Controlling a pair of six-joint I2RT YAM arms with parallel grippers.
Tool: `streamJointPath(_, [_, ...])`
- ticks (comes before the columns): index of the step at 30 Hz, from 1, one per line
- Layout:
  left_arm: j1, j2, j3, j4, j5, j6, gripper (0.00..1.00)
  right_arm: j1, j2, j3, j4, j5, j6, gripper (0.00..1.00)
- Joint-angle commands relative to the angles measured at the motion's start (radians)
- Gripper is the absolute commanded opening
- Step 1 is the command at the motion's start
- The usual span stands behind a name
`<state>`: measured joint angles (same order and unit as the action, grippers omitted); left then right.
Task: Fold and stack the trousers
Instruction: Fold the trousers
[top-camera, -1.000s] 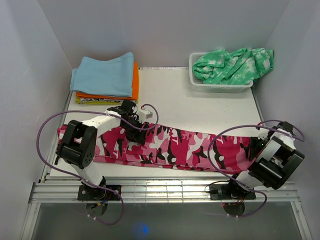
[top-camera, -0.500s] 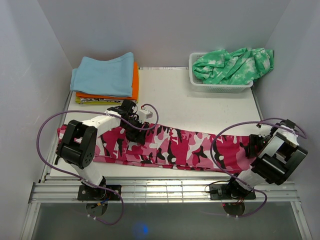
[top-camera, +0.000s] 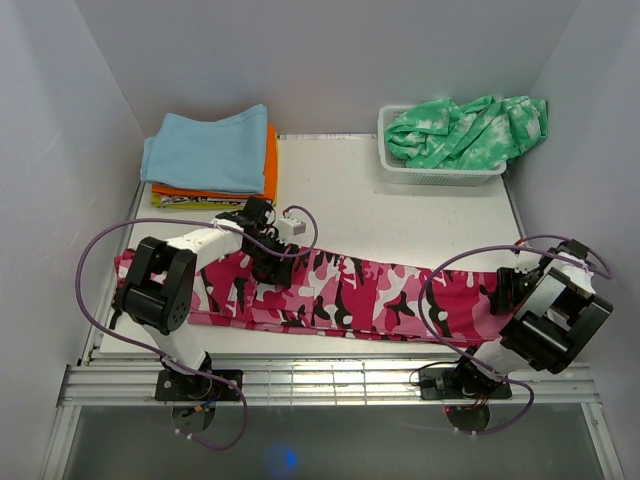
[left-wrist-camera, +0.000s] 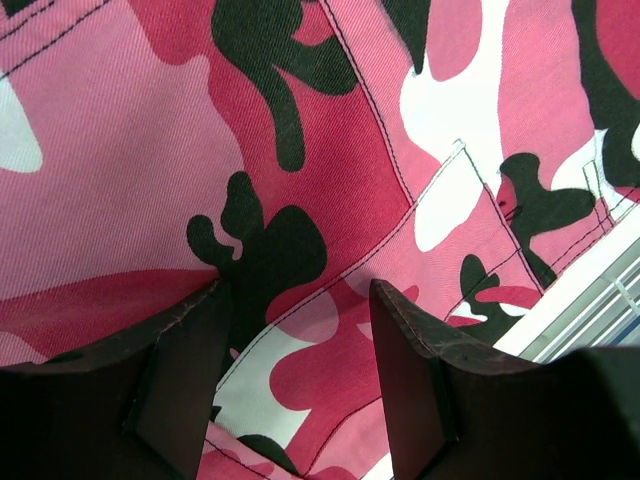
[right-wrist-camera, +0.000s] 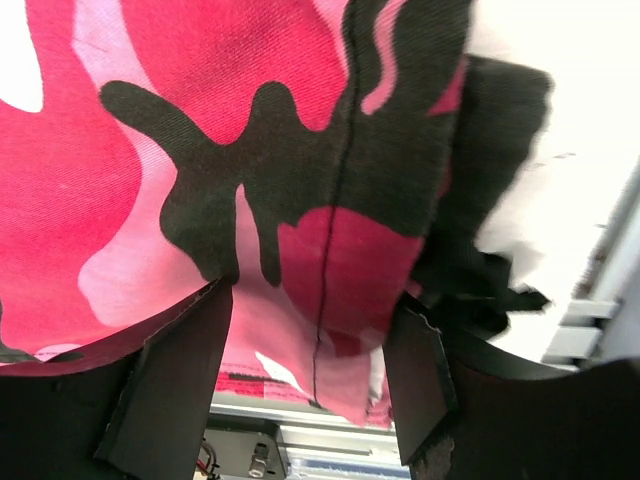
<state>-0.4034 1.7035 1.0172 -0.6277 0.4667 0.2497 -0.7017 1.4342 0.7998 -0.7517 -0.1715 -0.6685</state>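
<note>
The pink camouflage trousers (top-camera: 370, 295) lie stretched flat across the front of the table, from its left edge to its right. My left gripper (top-camera: 268, 264) stands over their left part. In the left wrist view it (left-wrist-camera: 300, 375) is open, fingertips (left-wrist-camera: 195, 365) down at the flat fabric (left-wrist-camera: 330, 170). My right gripper (top-camera: 504, 290) is at the trousers' right end. In the right wrist view it (right-wrist-camera: 305, 370) is open, and the hem end of the trousers (right-wrist-camera: 330, 250) lies between its fingers (right-wrist-camera: 420, 370).
A stack of folded clothes (top-camera: 212, 150), light blue over orange and yellow, sits at the back left. A white basket (top-camera: 440, 176) with a green-and-white tie-dye garment (top-camera: 468, 128) stands at the back right. Walls close in on both sides; a metal rail (top-camera: 330, 380) runs along the front.
The right arm has shifted slightly at the trousers' right end. The left arm and the trousers have not moved.
</note>
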Motion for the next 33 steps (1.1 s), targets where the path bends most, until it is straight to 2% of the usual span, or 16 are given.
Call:
streamJointPath(1, [-0.002, 0.010, 0.027, 0.006, 0.023, -0.003, 0.69, 0.004, 0.032, -0.031, 0.029, -0.014, 0.000, 0.66])
streamJointPath(5, [-0.002, 0.007, 0.032, 0.000, 0.023, -0.001, 0.69, 0.002, 0.049, -0.056, 0.080, 0.023, -0.017, 0.69])
streamJointPath(9, [-0.002, -0.002, 0.024, -0.003, 0.021, 0.000, 0.69, -0.005, 0.039, -0.062, 0.109, 0.062, -0.017, 0.82])
streamJointPath(14, [-0.002, -0.010, 0.012, -0.001, 0.023, -0.003, 0.69, -0.009, -0.018, -0.060, 0.138, 0.089, -0.013, 0.84])
streamJointPath(17, [-0.002, -0.007, 0.011, 0.002, 0.024, -0.004, 0.69, -0.009, 0.012, -0.062, 0.108, 0.046, -0.022, 0.72])
streamJointPath(18, [-0.002, -0.005, 0.012, 0.002, 0.024, -0.006, 0.69, -0.009, 0.026, -0.060, 0.092, 0.026, -0.025, 0.60])
streamJointPath(20, [-0.002, -0.002, 0.017, -0.001, 0.021, -0.003, 0.69, -0.009, 0.058, -0.057, 0.059, -0.009, -0.016, 0.48])
streamJointPath(21, [-0.002, -0.001, 0.020, -0.001, 0.021, -0.001, 0.69, -0.009, 0.060, -0.053, 0.045, -0.028, -0.019, 0.39])
streamJointPath(24, [-0.002, 0.001, 0.023, -0.006, 0.016, 0.000, 0.69, -0.009, 0.029, -0.021, 0.000, -0.071, -0.019, 0.28])
streamJointPath(27, [-0.002, 0.005, 0.020, -0.004, 0.021, -0.001, 0.69, -0.009, 0.005, 0.039, -0.072, -0.095, -0.017, 0.23])
streamJointPath(30, [-0.002, 0.013, 0.020, 0.002, 0.021, -0.001, 0.69, -0.009, -0.024, 0.070, -0.116, -0.085, -0.028, 0.25])
streamJointPath(31, [-0.002, 0.016, 0.023, 0.002, 0.023, -0.001, 0.69, -0.009, -0.046, 0.072, -0.121, -0.074, -0.034, 0.31])
streamJointPath(32, [-0.002, 0.019, 0.027, 0.003, 0.024, -0.001, 0.69, -0.009, -0.055, 0.073, -0.126, -0.068, -0.043, 0.42])
streamJointPath(33, [-0.002, 0.024, 0.029, 0.002, 0.026, -0.001, 0.69, -0.009, -0.066, 0.070, -0.127, -0.060, -0.055, 0.47])
